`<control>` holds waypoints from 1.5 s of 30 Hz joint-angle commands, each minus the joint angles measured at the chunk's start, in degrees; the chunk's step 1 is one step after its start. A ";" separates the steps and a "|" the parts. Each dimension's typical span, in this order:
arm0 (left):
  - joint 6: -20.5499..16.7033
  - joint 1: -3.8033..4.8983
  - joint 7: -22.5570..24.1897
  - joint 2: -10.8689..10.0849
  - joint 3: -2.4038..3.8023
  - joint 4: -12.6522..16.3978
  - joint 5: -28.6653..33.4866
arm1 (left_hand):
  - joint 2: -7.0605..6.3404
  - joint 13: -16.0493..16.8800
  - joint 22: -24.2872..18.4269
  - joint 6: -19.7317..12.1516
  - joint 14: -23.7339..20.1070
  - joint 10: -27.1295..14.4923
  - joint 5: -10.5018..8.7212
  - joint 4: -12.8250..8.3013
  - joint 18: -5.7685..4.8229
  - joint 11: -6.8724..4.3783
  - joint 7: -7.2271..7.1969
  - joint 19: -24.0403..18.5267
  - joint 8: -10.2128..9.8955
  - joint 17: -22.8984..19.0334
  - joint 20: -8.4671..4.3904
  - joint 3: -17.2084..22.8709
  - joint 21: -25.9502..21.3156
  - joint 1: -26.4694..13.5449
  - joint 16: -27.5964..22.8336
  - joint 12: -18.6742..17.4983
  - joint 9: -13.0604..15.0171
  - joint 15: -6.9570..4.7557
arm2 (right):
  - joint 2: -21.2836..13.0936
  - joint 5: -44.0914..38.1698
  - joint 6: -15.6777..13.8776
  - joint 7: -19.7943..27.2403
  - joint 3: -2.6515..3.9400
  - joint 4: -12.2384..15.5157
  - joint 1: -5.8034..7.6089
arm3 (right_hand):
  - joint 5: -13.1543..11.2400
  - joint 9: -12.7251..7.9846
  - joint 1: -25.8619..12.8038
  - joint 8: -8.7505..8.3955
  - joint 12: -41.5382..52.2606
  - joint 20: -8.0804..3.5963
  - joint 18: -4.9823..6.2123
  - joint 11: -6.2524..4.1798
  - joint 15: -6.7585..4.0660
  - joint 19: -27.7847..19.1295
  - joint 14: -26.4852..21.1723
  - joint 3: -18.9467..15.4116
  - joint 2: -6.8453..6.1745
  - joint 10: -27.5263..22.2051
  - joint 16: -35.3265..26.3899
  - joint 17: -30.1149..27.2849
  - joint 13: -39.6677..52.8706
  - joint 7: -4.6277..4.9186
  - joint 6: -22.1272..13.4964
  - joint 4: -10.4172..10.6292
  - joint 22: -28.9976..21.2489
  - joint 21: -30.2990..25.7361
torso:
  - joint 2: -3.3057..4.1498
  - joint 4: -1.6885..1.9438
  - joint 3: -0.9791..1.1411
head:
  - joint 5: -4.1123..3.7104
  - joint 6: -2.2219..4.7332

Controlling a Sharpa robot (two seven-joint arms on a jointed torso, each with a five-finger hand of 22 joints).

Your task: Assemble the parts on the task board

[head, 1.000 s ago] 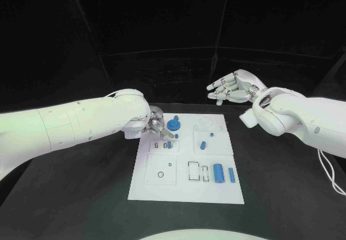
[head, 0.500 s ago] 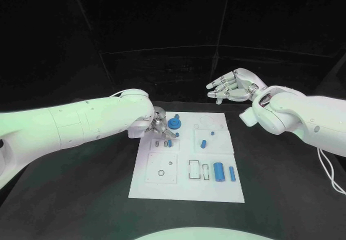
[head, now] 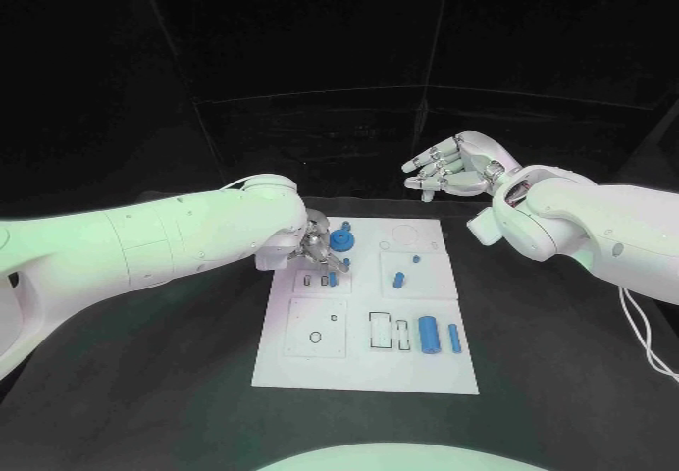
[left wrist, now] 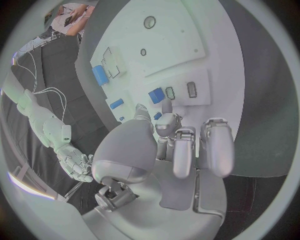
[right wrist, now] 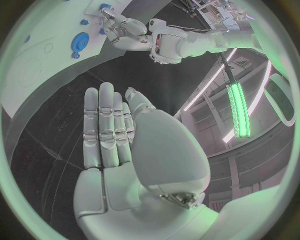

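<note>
- A black table (head: 170, 392) fills the lower half of the head view, its surface matte and dark, with a faint greenish sheen toward the lower left of the frame.
- Behind the table, black curtain panels (head: 326, 128) cover the upper half of the frame; thin pale seams run across and down them.
- In the right wrist view, a long green-lit ceiling lamp (right wrist: 239, 107) hangs at the right of the frame.
- Beside it, a thinner pale light strip (right wrist: 206, 85) runs diagonally.
- Cluttered shelving or equipment (right wrist: 215, 10) sits at the top of that frame, too small to make out.
</note>
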 commanded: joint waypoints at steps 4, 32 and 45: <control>2.15 -0.03 -0.59 0.39 0.01 -0.51 -0.40 | 0.23 0.17 0.18 -0.37 5.95 0.36 -0.04 -0.33 -0.34 0.10 -0.03 1.32 0.26 15.08 -0.18 0.21 0.43 0.41 0.18 0.49 0.34 -0.47 | 0.14 -0.13 0.52 0.19 0.05 0.00 0.15 | 0.29 -0.03 -0.36 -0.18 -0.26 0.11 0.60 0.17 -0.04 0.47 0.28 0.28 -0.36 0.33 -0.20 0.05 -0.09 0.20 0.16 0.09 -0.05 -0.20 | -0.04 0.06 0.00 | -0.12 -0.18; 2.84 -1.03 -0.73 1.47 0.03 -1.68 -0.46 | 0.87 0.45 0.56 -0.61 5.95 0.45 -0.02 -1.35 -0.39 -0.01 -0.16 1.32 1.03 15.08 -0.23 1.32 0.63 2.22 0.18 0.75 1.73 -0.54 | 0.44 -0.13 0.86 0.16 0.05 -0.36 0.15 | 0.45 -0.02 -0.56 -0.17 -0.37 0.13 0.60 0.18 -0.02 0.49 0.37 0.34 -0.30 0.39 -0.41 0.11 -0.15 0.20 0.20 0.23 -0.10 -0.32 | -0.04 0.08 -0.02 | -0.11 -0.55; 1.76 -1.05 -0.48 0.76 0.05 -0.58 0.51 | 2.07 0.63 0.40 -0.48 5.95 0.70 0.00 -3.73 -0.32 -0.32 -0.53 1.16 2.20 15.08 -0.37 4.33 0.47 5.59 0.18 0.90 3.61 -0.77 | 0.87 -0.20 1.16 0.14 0.04 -1.26 0.15 | 0.61 -0.01 -0.57 -0.15 -0.43 0.13 0.61 0.16 -0.03 0.51 0.43 0.45 -0.22 0.43 -0.55 0.16 -0.18 0.18 0.26 0.25 -0.13 -0.38 | -0.01 0.14 -0.03 | -0.35 -0.49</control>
